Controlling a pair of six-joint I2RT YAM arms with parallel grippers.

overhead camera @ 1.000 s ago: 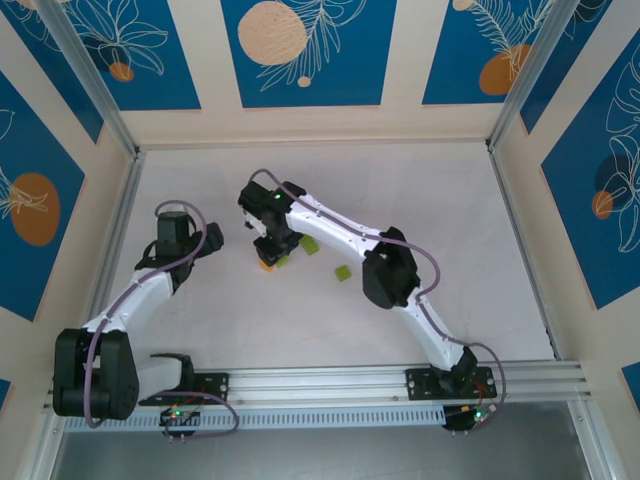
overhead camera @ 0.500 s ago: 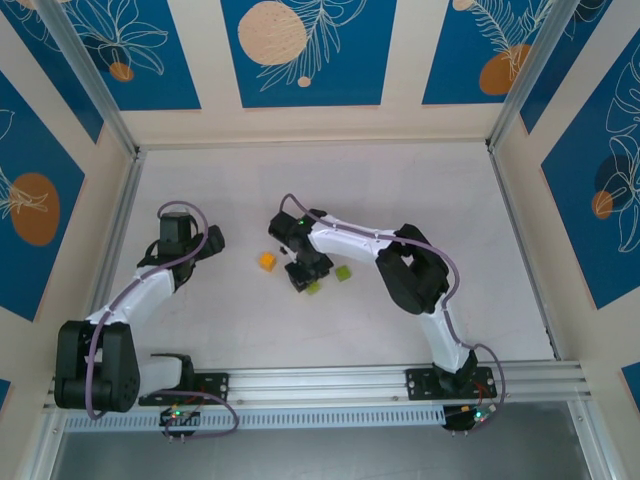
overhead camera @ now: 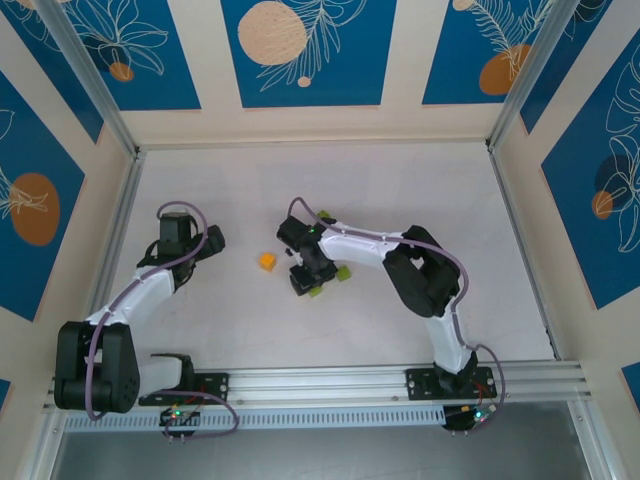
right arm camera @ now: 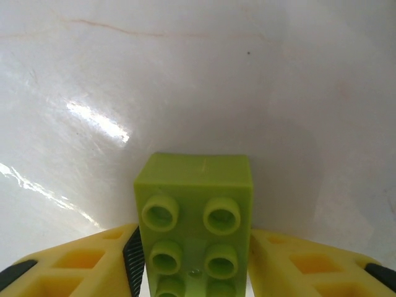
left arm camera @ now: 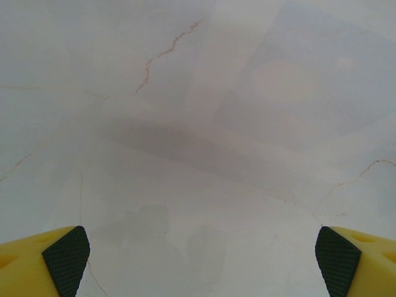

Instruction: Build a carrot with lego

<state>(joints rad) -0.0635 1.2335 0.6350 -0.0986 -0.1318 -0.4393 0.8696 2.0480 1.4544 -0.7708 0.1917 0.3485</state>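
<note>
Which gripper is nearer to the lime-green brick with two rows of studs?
Right. The right gripper has the lime-green brick between its fingers; the left gripper hangs open well off to the left, over bare table.

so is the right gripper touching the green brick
Touching. The right wrist view shows the green brick in the right gripper, fingers flush against both its sides.

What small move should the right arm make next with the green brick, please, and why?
Probably spread the right fingers wider and lift straight up. The lime-green brick sits snugly between them, seemingly down on the table; moving sideways could drag it. The orange brick lies apart, unjoined.
</note>
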